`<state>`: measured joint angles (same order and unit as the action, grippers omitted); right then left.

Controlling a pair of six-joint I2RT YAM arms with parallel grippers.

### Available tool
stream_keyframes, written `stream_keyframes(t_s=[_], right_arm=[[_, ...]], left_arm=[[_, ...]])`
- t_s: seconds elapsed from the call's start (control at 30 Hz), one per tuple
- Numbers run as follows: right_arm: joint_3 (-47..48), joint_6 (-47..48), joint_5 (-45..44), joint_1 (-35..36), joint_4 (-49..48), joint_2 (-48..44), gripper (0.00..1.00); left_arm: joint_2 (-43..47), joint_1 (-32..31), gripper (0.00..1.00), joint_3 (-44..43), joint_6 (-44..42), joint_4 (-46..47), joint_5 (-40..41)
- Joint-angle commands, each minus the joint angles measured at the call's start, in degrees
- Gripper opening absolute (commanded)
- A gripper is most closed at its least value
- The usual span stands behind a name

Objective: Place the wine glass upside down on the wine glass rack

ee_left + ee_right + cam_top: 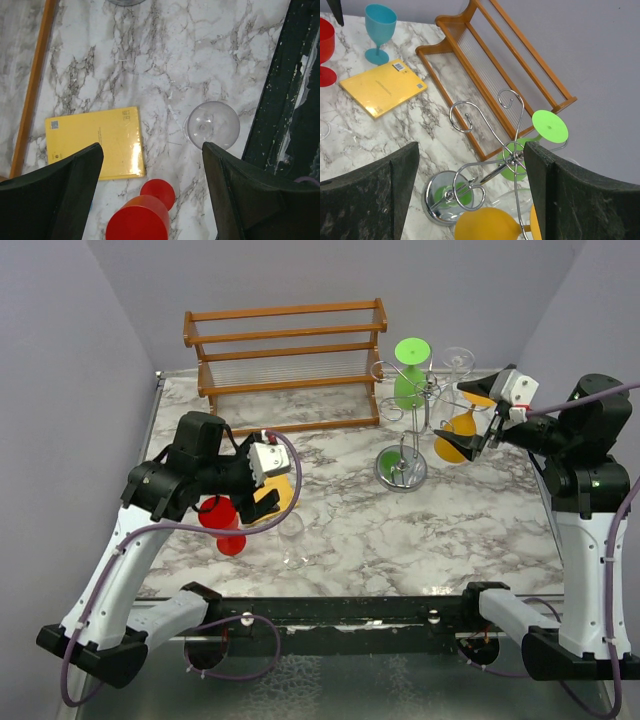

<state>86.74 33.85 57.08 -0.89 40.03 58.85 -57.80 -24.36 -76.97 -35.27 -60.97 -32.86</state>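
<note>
- Top view: the rack point(401, 469) is chrome wire with a shiny disc base, a thin pole and curled arms.
- A green glass point(410, 380) and an orange glass point(455, 437) hang from the arms, foot up. The green one is on the far side, the orange on the right.
- The right gripper point(462, 418) is spread wide around the orange glass. Contact cannot be determined.
- A slatted wooden shelf point(285, 350) stands behind the rack.
- Well left of the rack on the marble table point(480, 530), a red glass point(222, 515) and a clear glass point(292, 538) stand upright. The left gripper point(262, 498) is above them.
- Left wrist view: the left gripper point(152, 147) is wide open and holds nothing.
- The red glass point(137, 225) is below the fingers, and the clear glass point(211, 125) is beside it.
- A glossy yellow booklet point(95, 142) carries a small label. Its print is too small to read.
- Right wrist view: the right gripper point(470, 147) is open and grips nothing.
- The orange glass point(487, 225) hangs on the rack point(440, 200).
- The green glass point(549, 126) hangs on the far side.
- The booklet point(382, 87) shows a barcode sticker.
- A blue glass point(380, 30) stands beyond the booklet.
</note>
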Motion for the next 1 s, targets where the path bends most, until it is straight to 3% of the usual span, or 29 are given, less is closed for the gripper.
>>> stream_keyframes(t_s=[0.0,0.47,0.97], right_arm=[[1.6,0.3,-1.3,-0.3,1.6,-1.2,0.84],[-0.8,0.0,-0.8,-0.4,-0.3,-1.5,0.84],[-3.8,1.8,-1.7,-0.4,-0.1,-2.2,0.85]], left_arm=[[-2.1,-0.2,0.82,-1.5,-1.3,-4.1,-5.7],[-7.1,-11.9,0.7,-1.4,0.5,-4.0,5.9],[-11.8,-16.5,0.58,-0.9,-0.8,-2.6,12.5]])
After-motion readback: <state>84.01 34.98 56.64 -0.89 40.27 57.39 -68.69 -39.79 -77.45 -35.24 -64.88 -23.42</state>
